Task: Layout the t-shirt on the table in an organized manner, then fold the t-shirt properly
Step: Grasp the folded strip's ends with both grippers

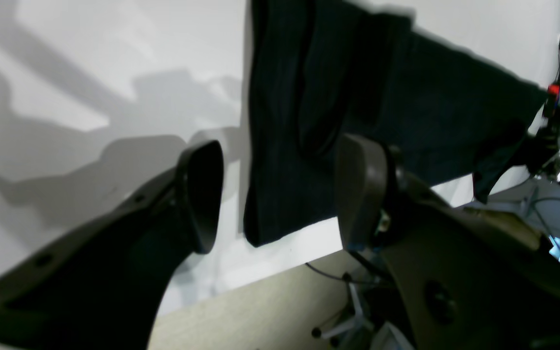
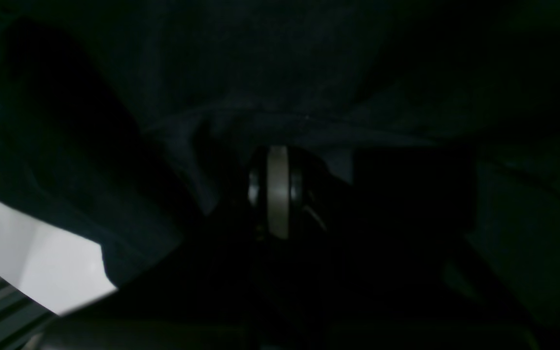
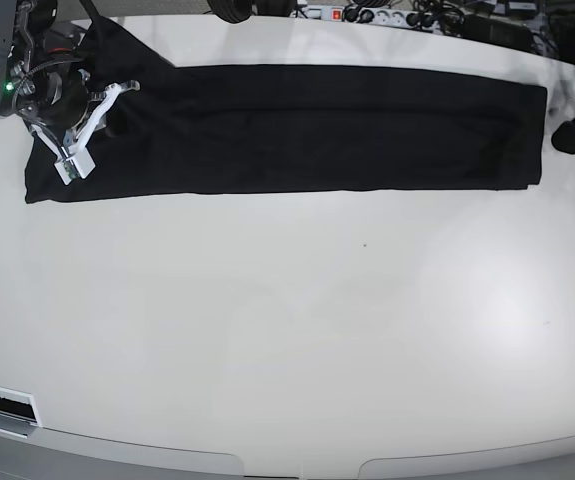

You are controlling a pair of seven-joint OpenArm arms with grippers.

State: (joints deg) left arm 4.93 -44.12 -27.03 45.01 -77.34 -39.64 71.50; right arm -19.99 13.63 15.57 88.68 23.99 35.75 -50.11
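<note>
On the table [image 3: 287, 330], the t-shirt [image 3: 317, 130] lies a long black strip.

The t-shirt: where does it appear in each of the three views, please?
Left wrist: the t-shirt fills the upper middle, one end lying at the table edge beyond the open left tool.
Right wrist: dark cloth fills almost the whole picture.
Base: a long folded band across the top.
Shared landmark: the white table.

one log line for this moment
black t-shirt: long folded strip on white table | right gripper: shut on one end | left gripper: open, off other end
</note>
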